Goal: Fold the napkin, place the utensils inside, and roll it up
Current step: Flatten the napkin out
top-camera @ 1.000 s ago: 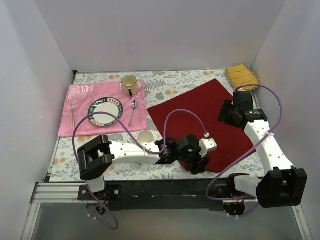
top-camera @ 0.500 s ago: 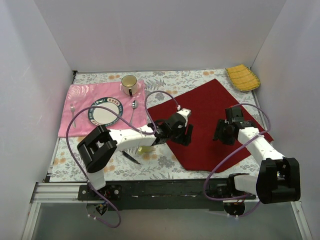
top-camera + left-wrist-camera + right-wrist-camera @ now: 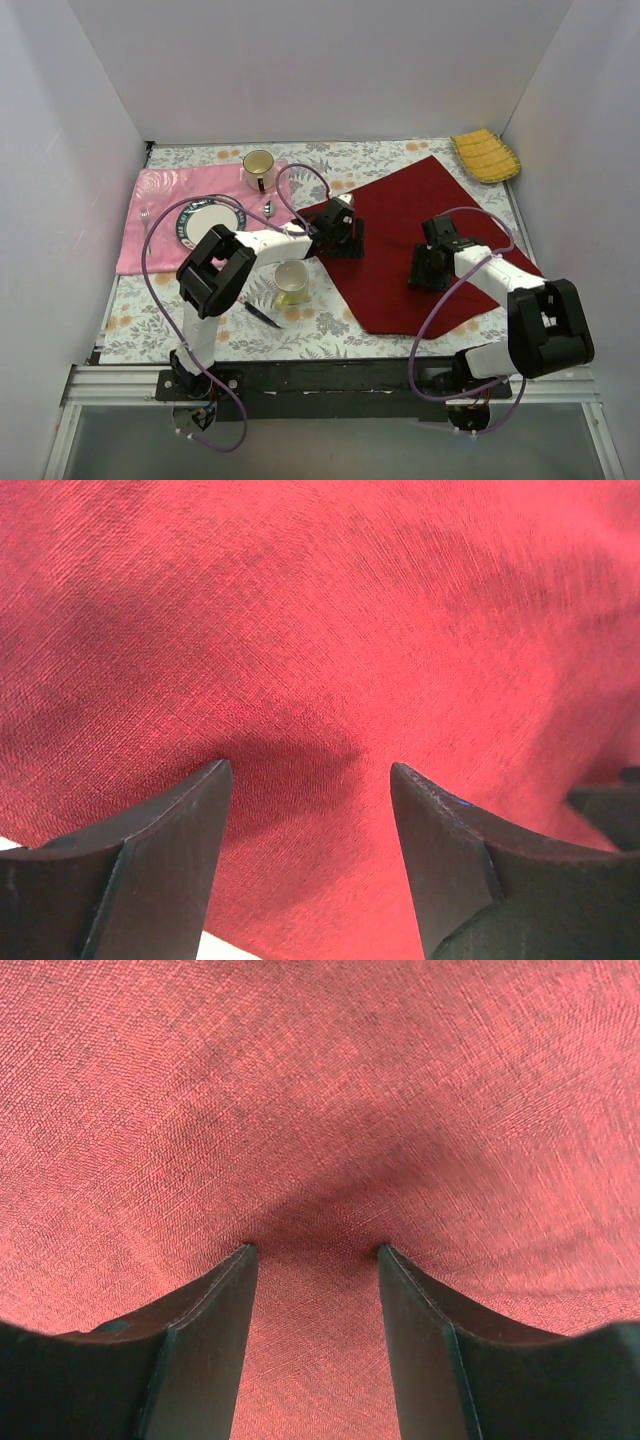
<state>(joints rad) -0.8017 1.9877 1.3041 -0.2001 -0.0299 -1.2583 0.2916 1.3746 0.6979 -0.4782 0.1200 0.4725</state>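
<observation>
The maroon napkin [image 3: 430,215] lies spread flat as a diamond on the patterned table. My left gripper [image 3: 343,238] hovers open over its left corner; in the left wrist view [image 3: 308,775] red cloth fills the gap and a sliver of table shows below. My right gripper [image 3: 426,268] stands open on the napkin's middle, and in the right wrist view [image 3: 315,1250] both fingertips [image 3: 245,1260] press into the cloth. A black-handled knife [image 3: 262,313] lies on the table near the front left. A spoon [image 3: 270,209] and a fork [image 3: 146,216] rest on the pink cloth.
A pink cloth [image 3: 160,250] at the left carries a plate [image 3: 210,222] and a cup [image 3: 259,166]. Another cup [image 3: 291,284] stands just left of the napkin, under the left arm. A yellow ribbed cloth [image 3: 485,155] lies in the back right corner. White walls enclose the table.
The left arm swung from the napkin's near corner back to its left corner, uncovering the knife and cup. The right gripper came from the napkin's right side down onto its middle.
</observation>
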